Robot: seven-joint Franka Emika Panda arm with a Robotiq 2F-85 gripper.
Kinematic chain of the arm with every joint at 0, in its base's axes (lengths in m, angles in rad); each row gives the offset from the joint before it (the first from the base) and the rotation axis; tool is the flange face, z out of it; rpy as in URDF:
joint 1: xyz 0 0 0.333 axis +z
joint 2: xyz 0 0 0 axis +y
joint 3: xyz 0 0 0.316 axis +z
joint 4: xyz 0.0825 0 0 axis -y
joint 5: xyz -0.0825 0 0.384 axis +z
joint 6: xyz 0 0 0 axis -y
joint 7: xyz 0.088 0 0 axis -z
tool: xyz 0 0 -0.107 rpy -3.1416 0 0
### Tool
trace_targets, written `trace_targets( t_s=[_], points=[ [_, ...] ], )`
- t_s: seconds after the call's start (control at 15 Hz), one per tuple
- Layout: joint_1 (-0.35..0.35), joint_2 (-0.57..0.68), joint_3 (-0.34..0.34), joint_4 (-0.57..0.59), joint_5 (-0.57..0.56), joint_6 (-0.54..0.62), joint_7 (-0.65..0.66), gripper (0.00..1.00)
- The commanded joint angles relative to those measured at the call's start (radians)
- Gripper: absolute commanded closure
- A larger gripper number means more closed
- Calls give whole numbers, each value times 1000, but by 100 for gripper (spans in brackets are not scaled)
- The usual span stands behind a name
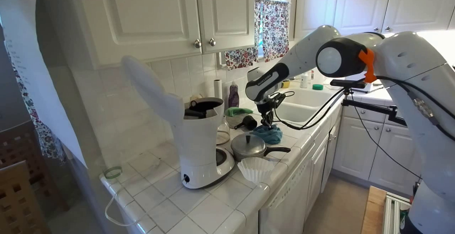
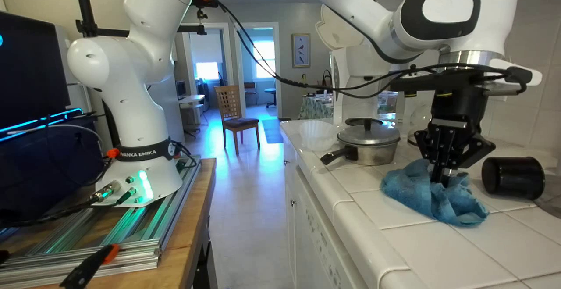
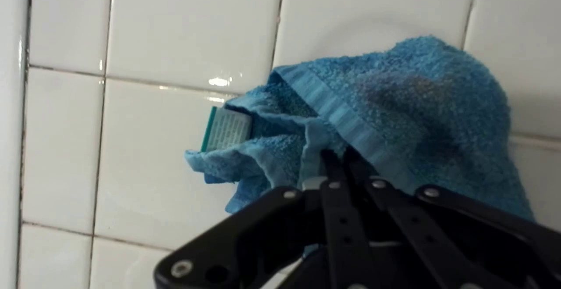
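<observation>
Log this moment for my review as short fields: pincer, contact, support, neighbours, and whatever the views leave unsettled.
Posture: pincer shut, pointing down
Contact: tips down among the folds of a blue cloth
At cloth's edge: small printed white piece with a teal side, partly covered
Support: white tiled counter under the cloth
Neighbours: black cup lying on its side; lidded saucepan
Farther along: pleated white filter and tall white appliance
Unsettled: whether any fabric is pinched between the tips

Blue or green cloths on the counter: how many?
2. Crumpled blue terry cloth, touching the shut black claw; rumpled green cloth, at the back by the dark-purple plastic bottle. More could be hidden behind the tall white plastic appliance.
</observation>
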Motion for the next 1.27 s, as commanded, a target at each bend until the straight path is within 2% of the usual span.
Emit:
trace_targets(
  t_s=[0.0,0.07,0.2,0.53,0.73,0.87,0.93,1.0,1.07,1.2],
  points=[
    [13,-108,-22,-118,-2,-8,20,97],
    [18,-135,-27,-142,-11,9,25,70],
    [23,-193,-31,-187,-12,43,34,63],
    [48,-340,-32,-285,1,48,84,28],
    [56,-415,-21,-340,30,66,67,6],
    [61,-455,-16,-371,50,78,39,0],
    [65,-474,-15,-381,57,73,35,0],
    [71,-410,-28,-307,25,40,53,3],
    [75,-426,-28,-321,29,40,52,0],
    [79,-446,-28,-339,30,42,52,0]
  ],
)
